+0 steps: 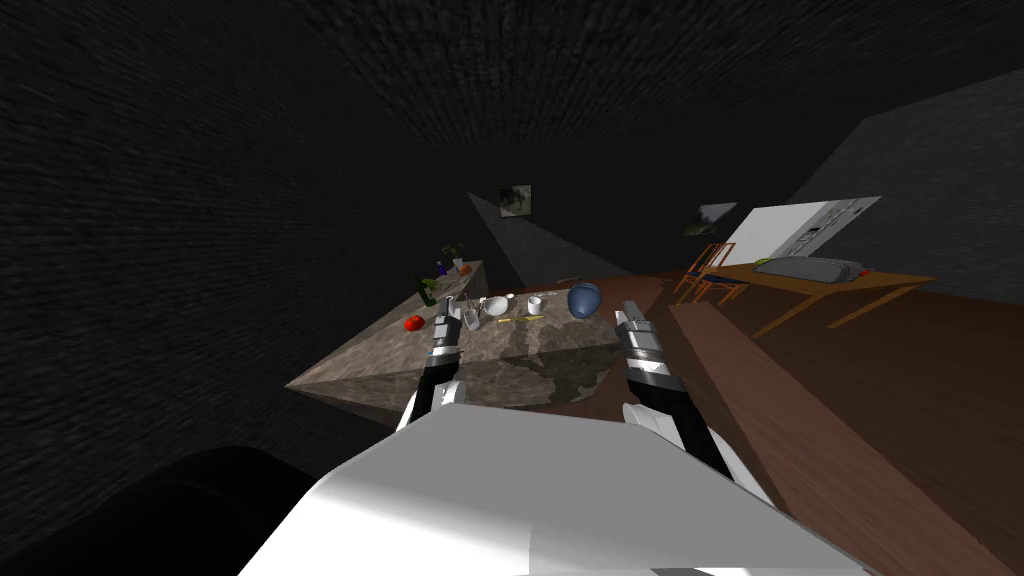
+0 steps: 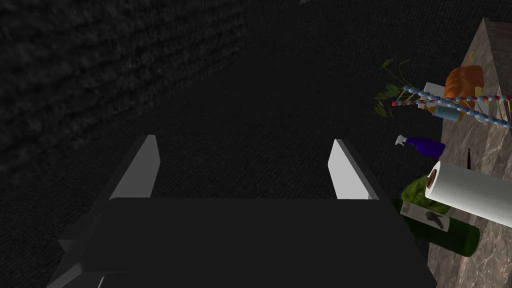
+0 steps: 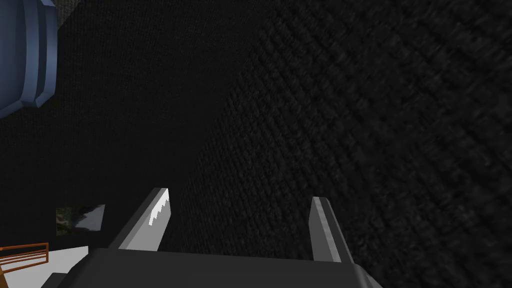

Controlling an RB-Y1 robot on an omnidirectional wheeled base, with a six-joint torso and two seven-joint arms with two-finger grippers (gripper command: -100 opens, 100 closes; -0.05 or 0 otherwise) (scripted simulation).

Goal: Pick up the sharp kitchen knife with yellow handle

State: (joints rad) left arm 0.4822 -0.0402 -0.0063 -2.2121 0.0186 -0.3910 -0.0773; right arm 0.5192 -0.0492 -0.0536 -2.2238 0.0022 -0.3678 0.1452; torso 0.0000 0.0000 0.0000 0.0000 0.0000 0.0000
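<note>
The knife shows as a thin yellow strip lying flat on the marble counter, between a white bowl and a white cup on its far side and the counter's bare middle. My left gripper hovers over the counter to the left of the knife. Seen from the wrist, the left gripper is open and holds nothing. My right gripper is to the right of the knife, near a blue pot. The right gripper is also open and empty.
A red tomato, a green bottle, a paper towel roll, a purple spray bottle and a plant crowd the counter's left end. The blue pot is beside my right hand. A wooden table and chairs stand far right.
</note>
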